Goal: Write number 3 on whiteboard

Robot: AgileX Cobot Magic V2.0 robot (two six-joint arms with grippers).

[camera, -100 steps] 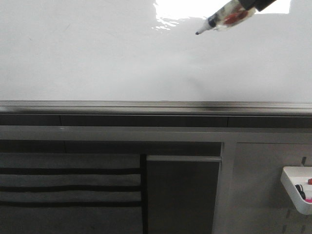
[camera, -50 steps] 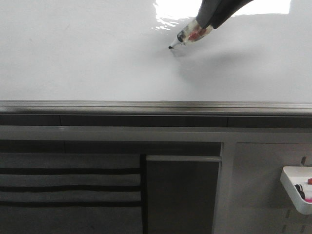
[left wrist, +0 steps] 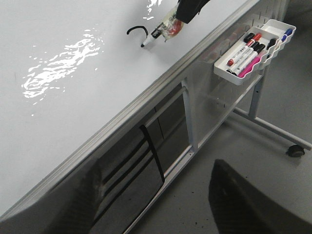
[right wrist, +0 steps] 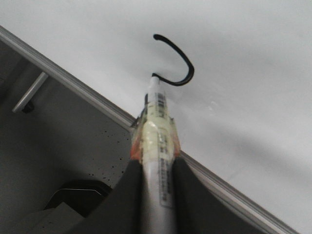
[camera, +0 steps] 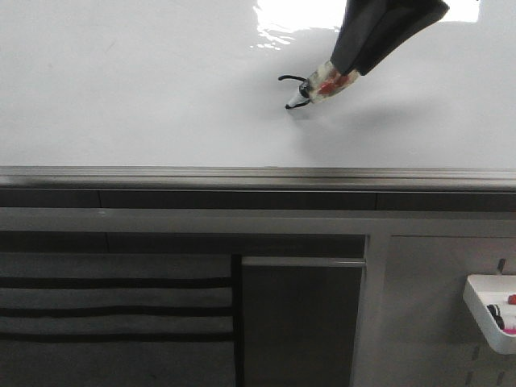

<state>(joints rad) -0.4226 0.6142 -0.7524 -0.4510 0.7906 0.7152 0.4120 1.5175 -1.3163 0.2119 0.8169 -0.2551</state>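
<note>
— Front view first: where's the writing?

— Upper middle of the frame, on the whiteboard [camera: 145, 89]. A black curved stroke [camera: 294, 90] sits there, only the top hook of the number 3 so far. The marker [camera: 321, 85] slants down to the left, its tip touching the lower end of that stroke.

— And what has hold of the marker?

— The right gripper [camera: 355, 60], coming in from the upper right corner. Its dark fingers are pressed against the marker's taped barrel; the right wrist view shows them pinching it from both sides [right wrist: 155, 170], with the tip at the end of the hook-shaped line [right wrist: 178, 61].

— The left gripper?

— Only two dark blurred fingers at the lower left and lower right of the left wrist view; its jaws stand wide apart.

— Anything else in view?

— A bright glare [camera: 322, 16] on the board at the top of the front view. The grey frame edge [camera: 258, 176] runs across the middle. At the lower right, a small white tray [left wrist: 253, 51] hangs on a grey pegboard panel [camera: 435, 306], holding several markers.
</note>
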